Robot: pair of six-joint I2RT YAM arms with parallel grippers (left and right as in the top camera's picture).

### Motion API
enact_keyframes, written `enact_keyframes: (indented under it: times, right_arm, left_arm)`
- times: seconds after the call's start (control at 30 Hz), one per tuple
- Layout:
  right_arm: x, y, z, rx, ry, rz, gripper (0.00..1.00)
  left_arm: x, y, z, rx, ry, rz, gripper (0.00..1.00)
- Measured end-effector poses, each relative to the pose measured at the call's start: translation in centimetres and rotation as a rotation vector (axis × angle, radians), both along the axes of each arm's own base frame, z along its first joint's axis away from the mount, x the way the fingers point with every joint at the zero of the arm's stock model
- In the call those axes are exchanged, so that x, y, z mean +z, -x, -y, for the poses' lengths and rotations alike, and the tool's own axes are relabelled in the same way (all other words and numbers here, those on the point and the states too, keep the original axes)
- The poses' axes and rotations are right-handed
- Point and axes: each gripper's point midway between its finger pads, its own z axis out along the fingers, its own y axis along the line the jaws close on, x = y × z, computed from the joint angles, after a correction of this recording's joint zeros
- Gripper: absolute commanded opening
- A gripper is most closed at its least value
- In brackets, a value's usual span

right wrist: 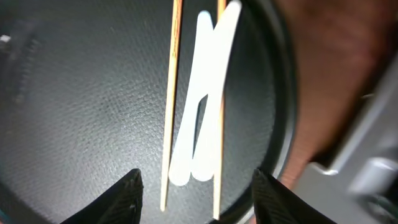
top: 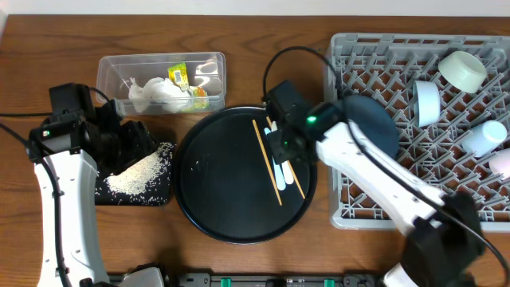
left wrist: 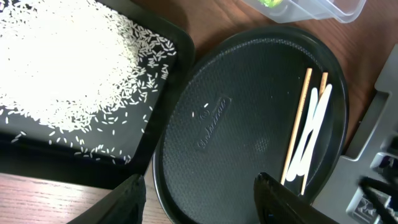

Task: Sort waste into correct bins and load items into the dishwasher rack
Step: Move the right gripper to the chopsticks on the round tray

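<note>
My right hand hangs half open over the white spoon, which lies between the 2 chopsticks on the round black tray. I'd centre on the spoon alone, drop straight, pinch gently, leaving both sticks undisturbed.

The big round black plastic tray has a pebbly, matt grain; thin pale wooden chopsticks look bare, the white plastic spoon smooth, and the brown wooden desk lightly glossy.
</note>
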Motion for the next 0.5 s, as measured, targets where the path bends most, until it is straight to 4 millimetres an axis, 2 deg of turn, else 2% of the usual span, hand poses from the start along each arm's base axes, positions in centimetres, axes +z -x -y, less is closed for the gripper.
enact_keyframes:
  times: [0.17, 0.5]
  right_arm:
    - [-3.1, -0.1, -1.7, -0.006, -0.03, -0.068, 0.48]
    - [-6.0, -0.8, -4.5, 0.019, -0.047, -0.051, 0.4]
  left_arm:
    - [0.0, 0.0, 0.0, 0.0, 0.0, 0.001, 0.57]
    - [0.0, -0.1, 0.0, 0.0, -0.001, 0.003, 0.58]
